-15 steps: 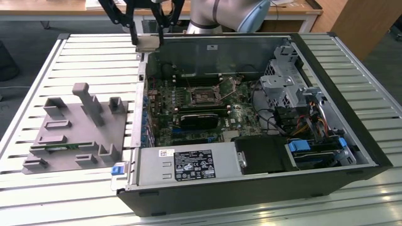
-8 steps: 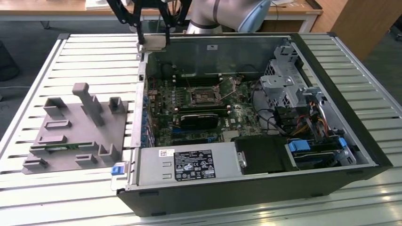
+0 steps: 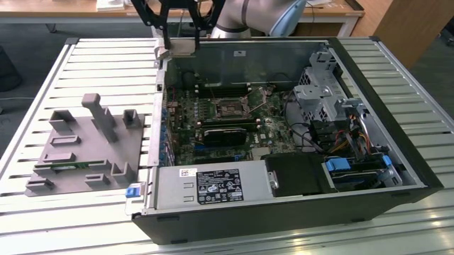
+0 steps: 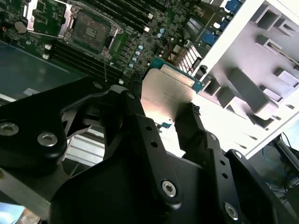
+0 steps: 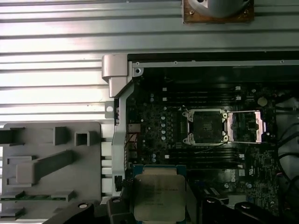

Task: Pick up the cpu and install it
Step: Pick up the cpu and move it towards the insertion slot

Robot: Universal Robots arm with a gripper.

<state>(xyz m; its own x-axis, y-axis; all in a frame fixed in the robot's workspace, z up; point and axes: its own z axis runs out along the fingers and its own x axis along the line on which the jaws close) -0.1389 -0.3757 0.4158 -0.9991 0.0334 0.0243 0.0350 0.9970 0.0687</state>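
Second wrist view has the cpu clamped between the jaws of the gripper, held above the edge of the computer case, so I'd call the pick-up done. The open socket on the motherboard sits bare, well apart from the chip; seating is left. Black fingers hide the chip's lower edge, and its underside can't be seen.

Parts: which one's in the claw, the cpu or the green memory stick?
The cpu: silvery square chip clamped in the claw; the green memory stick lies in the grey fixture.
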